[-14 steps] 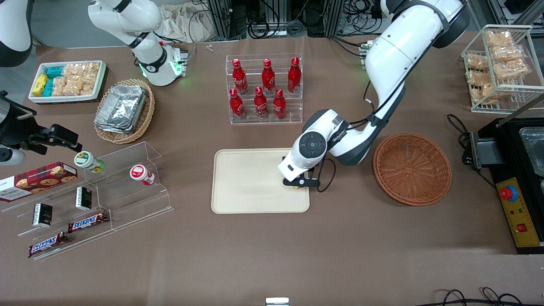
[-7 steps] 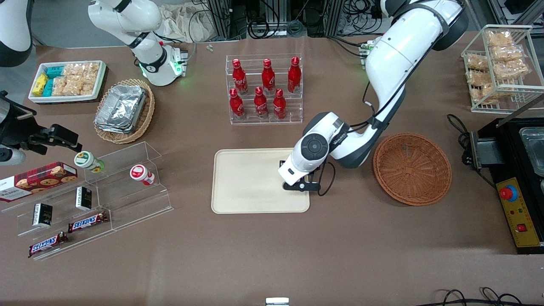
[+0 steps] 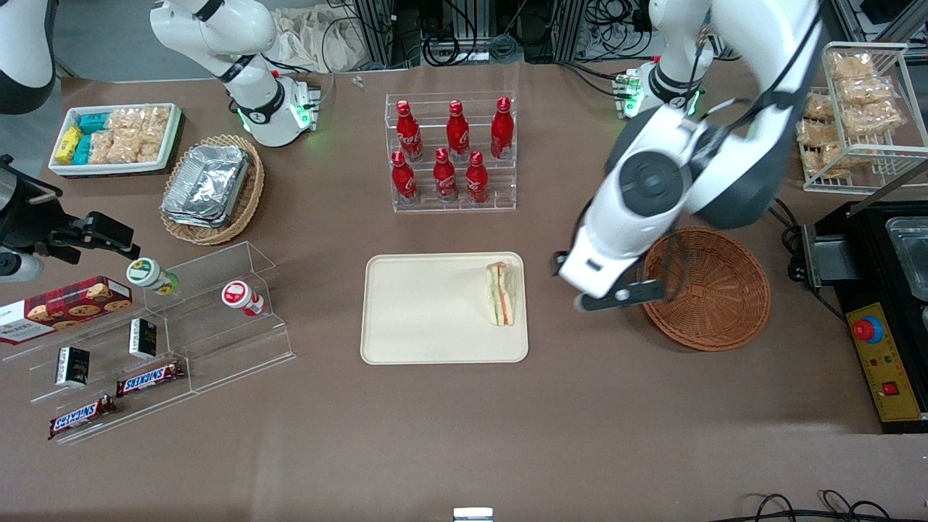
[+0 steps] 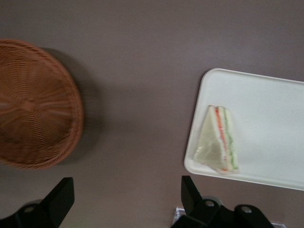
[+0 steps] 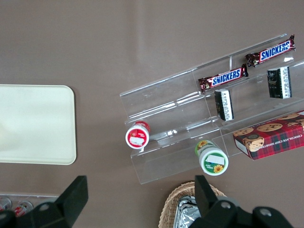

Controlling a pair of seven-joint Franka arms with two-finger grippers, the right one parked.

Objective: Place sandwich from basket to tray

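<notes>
Cream-beige and flat, the tray (image 3: 428, 312) sat mid-table in your front view, at six o'clock from the rack of red bottles (image 3: 453, 156). The sandwich (image 3: 502, 293) lay inside its rim, close to the edge at the tray's three o'clock side, with the filling layers showing. The gripper (image 3: 622, 297) hung above bare table between tray and basket (image 3: 714, 297). It was well up off the surface, at about three o'clock from the sandwich and clear of it. The basket, at three o'clock from the tray, held nothing.

Your left wrist view confirmed it. The fingers (image 4: 59, 202) were spread wide with nothing between them, over the brown tabletop. The sandwich (image 4: 219, 140) rested wholly on the tray (image 4: 270, 109) near one edge, with the basket (image 4: 33, 104) well apart from it.

Your right wrist view showed only one rounded end of the tray (image 5: 38, 123), bare, and the clear shelf (image 5: 190, 123) with its snacks. It added nothing about the sandwich.

By my reading, you had made the placement and let go, and the step in hand was the withdrawal. The next move would call for little: lift clear, keep well above the basket rim, and park the arm. I'd leave the sandwich where it lay rather than nudge it, close as it was to the rim.
</notes>
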